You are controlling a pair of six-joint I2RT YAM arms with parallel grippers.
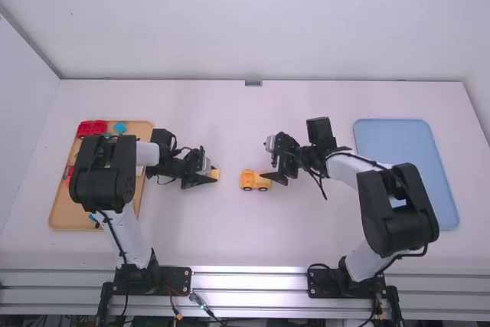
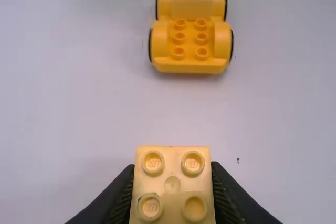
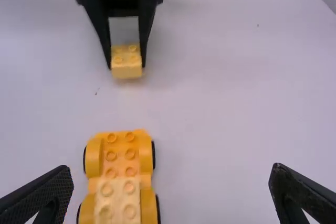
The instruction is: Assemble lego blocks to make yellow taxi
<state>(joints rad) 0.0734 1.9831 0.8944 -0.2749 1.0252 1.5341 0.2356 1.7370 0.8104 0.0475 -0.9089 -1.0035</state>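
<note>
My left gripper (image 1: pixel 210 178) holds a light yellow 2x2 block (image 1: pixel 214 174) left of the car base. In the left wrist view, that gripper (image 2: pixel 172 187) is shut on the block (image 2: pixel 172 184), studs facing the camera. An orange-yellow wheeled base (image 1: pixel 249 180) rests on the table at the middle, with a lighter yellow block (image 1: pixel 264 181) on its right part. Just right of it is my right gripper (image 1: pixel 276 177). The right wrist view has this gripper (image 3: pixel 171 190) open, its fingers wide apart, the base (image 3: pixel 120 155) lying nearer its left finger.
On the far left, a tan tray (image 1: pixel 65 216) holds red (image 1: pixel 93 127), blue (image 1: pixel 120 127) and other pieces, partly under the left arm. A blue tray (image 1: pixel 394 132) lies at the right, partly behind the right arm.
</note>
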